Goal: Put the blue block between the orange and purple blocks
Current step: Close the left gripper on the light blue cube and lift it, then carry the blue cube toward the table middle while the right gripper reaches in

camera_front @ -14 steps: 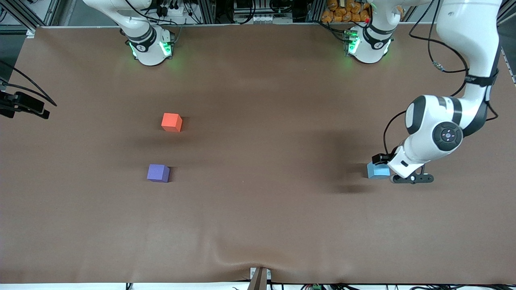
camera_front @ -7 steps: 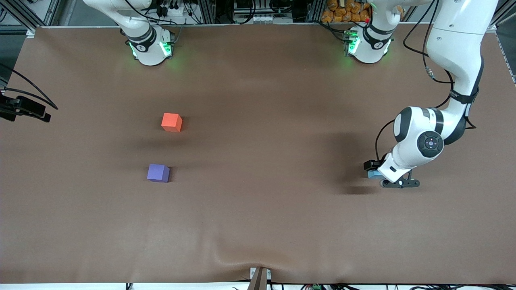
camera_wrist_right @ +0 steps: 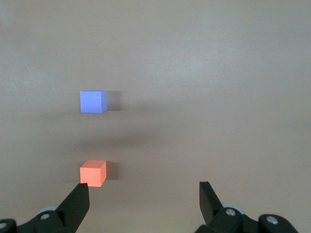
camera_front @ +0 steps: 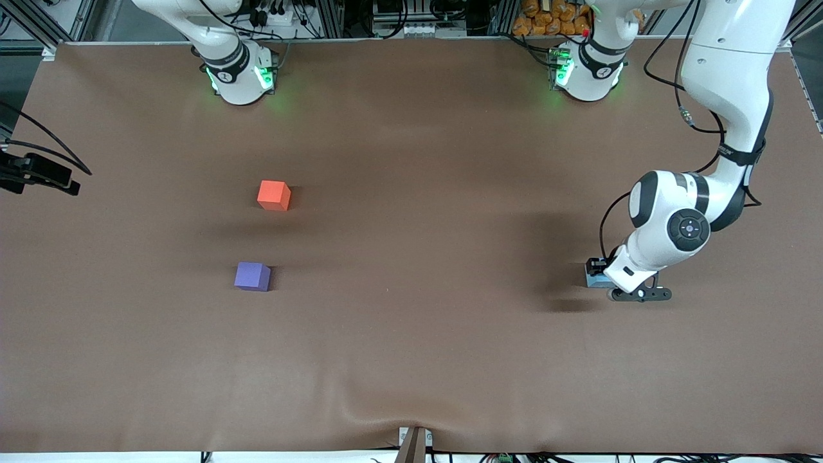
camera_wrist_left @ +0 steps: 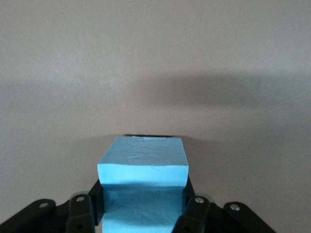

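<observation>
Blue block (camera_front: 596, 278) sits flat on the brown worktop (camera_front: 411, 360) toward the left arm's end, a cube with no long axis, one flat face turned up. Left pincer (camera_wrist_left: 144, 204) is down at it, its fingers (camera_wrist_left: 95, 196) pressed against two sides of the cube, gripping it. Orange block (camera_front: 274, 195) and purple block (camera_front: 253, 276) lie toward the right arm's end, apart from each other, purple nearer the front camera. Right pincer (camera_wrist_right: 145, 196) waits spread wide, high above the worktop's edge, well away from the orange block.

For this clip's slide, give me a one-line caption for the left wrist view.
Left claw shut on the blue block, which sits on the brown table.
</observation>
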`<state>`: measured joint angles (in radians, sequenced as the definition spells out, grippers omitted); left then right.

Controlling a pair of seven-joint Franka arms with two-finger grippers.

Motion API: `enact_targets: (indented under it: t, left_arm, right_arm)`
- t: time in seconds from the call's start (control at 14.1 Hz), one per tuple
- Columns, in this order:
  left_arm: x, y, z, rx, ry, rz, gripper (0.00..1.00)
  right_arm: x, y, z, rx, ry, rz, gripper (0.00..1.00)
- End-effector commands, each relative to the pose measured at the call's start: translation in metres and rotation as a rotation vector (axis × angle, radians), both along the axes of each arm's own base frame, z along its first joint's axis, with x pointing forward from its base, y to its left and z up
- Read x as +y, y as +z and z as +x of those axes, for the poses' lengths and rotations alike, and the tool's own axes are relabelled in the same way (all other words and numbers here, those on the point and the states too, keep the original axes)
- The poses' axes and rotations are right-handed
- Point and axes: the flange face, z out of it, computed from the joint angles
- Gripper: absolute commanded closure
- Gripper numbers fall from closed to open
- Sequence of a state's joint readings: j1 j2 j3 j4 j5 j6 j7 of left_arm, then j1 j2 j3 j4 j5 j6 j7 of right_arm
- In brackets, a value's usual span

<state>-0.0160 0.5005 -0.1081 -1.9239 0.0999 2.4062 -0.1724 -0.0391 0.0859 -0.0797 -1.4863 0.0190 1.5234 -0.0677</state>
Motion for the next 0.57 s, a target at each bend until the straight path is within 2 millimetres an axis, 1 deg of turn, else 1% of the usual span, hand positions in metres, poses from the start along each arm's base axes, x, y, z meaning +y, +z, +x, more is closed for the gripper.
enact_targets:
  t: [0.0, 0.07, 0.14, 0.21, 0.28, 0.35, 0.42, 0.5]
  left_arm:
    - [-0.042, 0.060, 0.009, -0.013, -0.055, 0.000, 1.00]
    - [-0.065, 0.077, 0.014, -0.021, -0.089, -0.013, 1.00]
    - [-0.094, 0.088, 0.015, -0.038, -0.126, -0.037, 1.00]
    - [-0.120, 0.094, 0.014, -0.050, -0.150, -0.056, 1.00]
    - [-0.147, 0.094, 0.014, -0.055, -0.149, -0.068, 1.00]
    - [-0.181, 0.099, 0.008, -0.068, -0.139, -0.076, 1.00]
    - [-0.213, 0.095, 0.001, -0.068, -0.135, -0.079, 1.00]
    - [-0.242, 0.096, -0.004, -0.078, -0.145, -0.086, 1.00]
  right_arm:
    - [-0.001, 0.005, 0.003, -0.005, -0.010, -0.005, 0.00]
    - [-0.001, 0.005, 0.003, -0.005, -0.010, -0.005, 0.00]
    - [-0.001, 0.005, 0.003, -0.005, -0.010, -0.005, 0.00]
    - [-0.001, 0.005, 0.003, -0.005, -0.010, -0.005, 0.00]
    - [-0.001, 0.005, 0.003, -0.005, -0.010, -0.005, 0.00]
    - [-0.001, 0.005, 0.003, -0.005, -0.010, -0.005, 0.00]
    - [-0.001, 0.005, 0.003, -0.005, -0.010, -0.005, 0.00]
    - [0.000, 0.005, 0.003, -0.005, -0.009, -0.005, 0.00]
